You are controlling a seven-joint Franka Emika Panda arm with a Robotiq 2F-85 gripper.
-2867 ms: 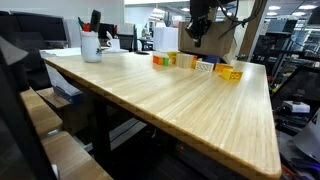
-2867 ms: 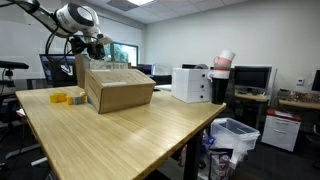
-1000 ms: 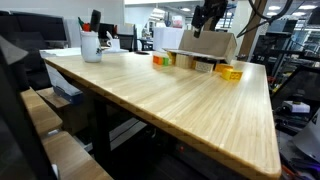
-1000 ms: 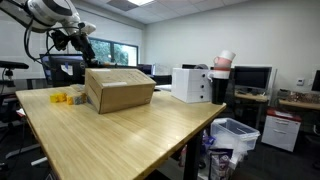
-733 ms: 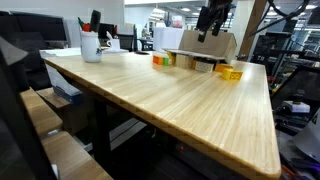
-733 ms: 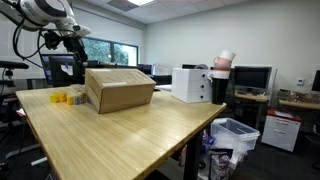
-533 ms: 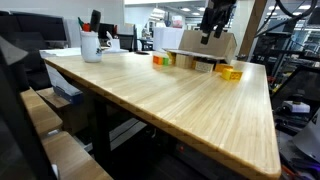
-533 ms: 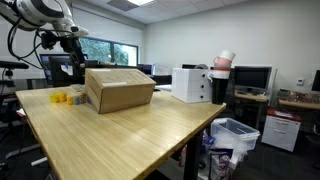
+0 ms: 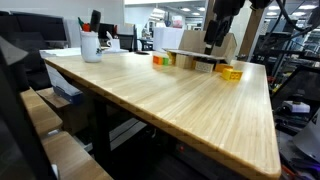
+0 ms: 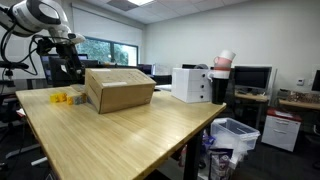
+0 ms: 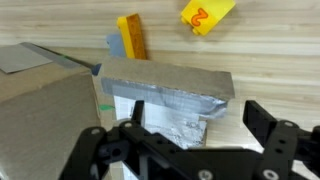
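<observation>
Cardboard, brown and matt: the box [image 11: 40, 115] sits below and left of the claw [image 11: 185, 152] in the wrist view. It is flat-sided, with one sharp top edge running toward the middle.

Claw: the jaws stand as wide as they go. The black fingers [image 11: 95, 150] are set far apart, with nothing between them and nothing touched. In both exterior views the claw [image 9: 211, 44] [image 10: 66, 55] hangs in the air beside the box [image 10: 120, 90].

Straight under the claw lies a grey slab [image 11: 165, 80]. It is rectangular, dull-metallic and crinkled like foil or tape, with a ragged lower edge. Whether it is a flap of the box or a separate package cannot be told.

Ahead of the claw, past the slab, is an orange block [image 11: 131, 38], a long bar with hard edges. A blue piece [image 11: 115, 45] touches its left side. Ahead and to the right is a yellow block [image 11: 207, 14], glossy, tilted, with a red mark on its face.

All of these rest on the desk [image 11: 280, 70], which is made of pale wooden strips with a smooth satin finish.

A white mug [image 9: 91, 46] stuffed with pens stands well apart from the claw.

Progress, as judged: no grasp has been made. The box, slab and blocks are unlifted, and the blocks lie outside the box.
</observation>
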